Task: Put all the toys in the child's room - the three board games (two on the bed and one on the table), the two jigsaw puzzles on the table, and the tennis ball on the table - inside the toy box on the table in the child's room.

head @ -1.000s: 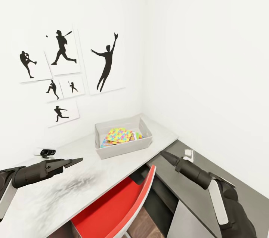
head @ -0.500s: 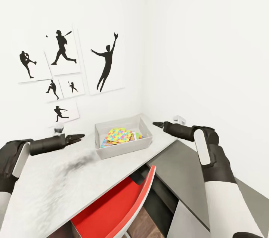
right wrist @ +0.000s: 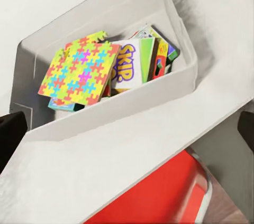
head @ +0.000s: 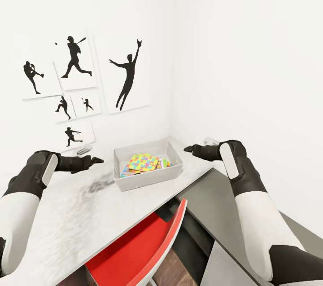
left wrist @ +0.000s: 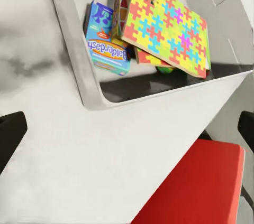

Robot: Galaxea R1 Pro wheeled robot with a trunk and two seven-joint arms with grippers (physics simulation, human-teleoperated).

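The pale grey toy box (head: 150, 178) stands on the table (head: 80, 223) near the corner. Inside lies a bright jigsaw puzzle (head: 142, 161) on top of printed board games (left wrist: 106, 44), one a white and green box (right wrist: 129, 68). A sliver of the yellow-green tennis ball (left wrist: 166, 68) peeks from under the puzzle. My left gripper (head: 96, 160) hovers left of the box and my right gripper (head: 188, 148) hovers right of it. Both are open and hold nothing. The bed is out of view.
A red chair (head: 143, 250) is tucked under the table's front edge. Black baseball-player pictures (head: 74, 84) hang on the wall behind the table. A dark grey lower surface (head: 224, 218) runs along the right wall.
Both arms have risen from near the table's front edge and reached forward, so the grippers now flank the toy box. The box and its contents have not moved.
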